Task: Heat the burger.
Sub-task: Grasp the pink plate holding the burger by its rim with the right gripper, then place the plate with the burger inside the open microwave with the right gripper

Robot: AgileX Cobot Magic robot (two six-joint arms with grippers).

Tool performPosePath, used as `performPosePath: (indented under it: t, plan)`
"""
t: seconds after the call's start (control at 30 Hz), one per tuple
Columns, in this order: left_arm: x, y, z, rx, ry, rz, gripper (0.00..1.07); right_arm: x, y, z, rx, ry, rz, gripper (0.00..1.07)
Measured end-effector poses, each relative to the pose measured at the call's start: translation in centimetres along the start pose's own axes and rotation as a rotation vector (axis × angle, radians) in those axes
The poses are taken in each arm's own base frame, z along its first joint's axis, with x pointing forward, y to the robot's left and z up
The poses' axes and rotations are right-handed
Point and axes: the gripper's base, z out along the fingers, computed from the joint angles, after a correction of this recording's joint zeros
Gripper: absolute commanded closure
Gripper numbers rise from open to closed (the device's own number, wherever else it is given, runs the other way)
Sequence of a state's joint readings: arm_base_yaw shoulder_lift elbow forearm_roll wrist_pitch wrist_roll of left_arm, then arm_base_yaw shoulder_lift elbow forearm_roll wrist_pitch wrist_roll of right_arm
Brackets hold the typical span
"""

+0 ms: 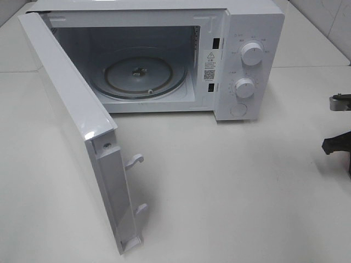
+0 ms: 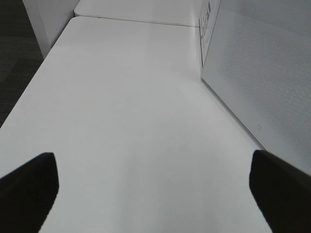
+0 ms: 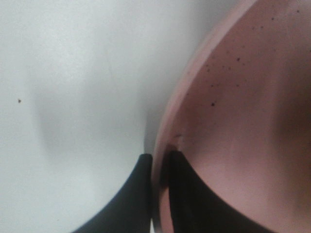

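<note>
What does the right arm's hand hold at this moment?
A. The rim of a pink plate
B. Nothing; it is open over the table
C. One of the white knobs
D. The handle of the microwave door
A: in the right wrist view, the right hand is closed on the rim of the pink plate, with one dark finger on each side of the rim.

The fingers [image 2: 29,189] are matte black, with a grey metal bracket [image 1: 340,102].
</note>
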State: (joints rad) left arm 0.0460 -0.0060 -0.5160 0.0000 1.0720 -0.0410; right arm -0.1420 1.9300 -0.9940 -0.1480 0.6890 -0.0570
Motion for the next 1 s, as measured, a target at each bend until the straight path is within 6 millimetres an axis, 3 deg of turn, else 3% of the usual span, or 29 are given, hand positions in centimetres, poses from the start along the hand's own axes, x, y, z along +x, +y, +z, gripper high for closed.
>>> performPosePath:
  t: [0.37, 0.57, 0.63, 0.73, 0.8, 1.0]
  plan:
    - [0.0, 0.0, 0.0, 0.0, 0.0, 0.0, 0.04, 0.3, 1.8, -1.1, 0.089, 0.002, -0.052, 1.07]
    - [0.0, 0.0, 0.0, 0.0, 0.0, 0.0, 0.04, 2.2, 3.1, -2.4, 0.146, -0.021, -0.059, 1.07]
    - [0.0, 0.0, 0.0, 0.0, 0.0, 0.0, 0.04, 3.8, 4.1, -3.1, 0.183, -0.01, -0.083, 1.07]
    - [0.0, 0.0, 0.0, 0.0, 0.0, 0.0, 0.04, 4.1, 4.3, -3.4, 0.192, -0.011, -0.092, 1.07]
    - [0.0, 0.0, 0.0, 0.0, 0.0, 0.0, 0.04, 5.4, 5.8, -4.2, 0.234, -0.036, -0.155, 1.07]
    - [0.0, 0.0, 0.0, 0.0, 0.0, 0.0, 0.04, 6.9, 7.4, -4.8, 0.261, -0.06, -0.242, 1.07]
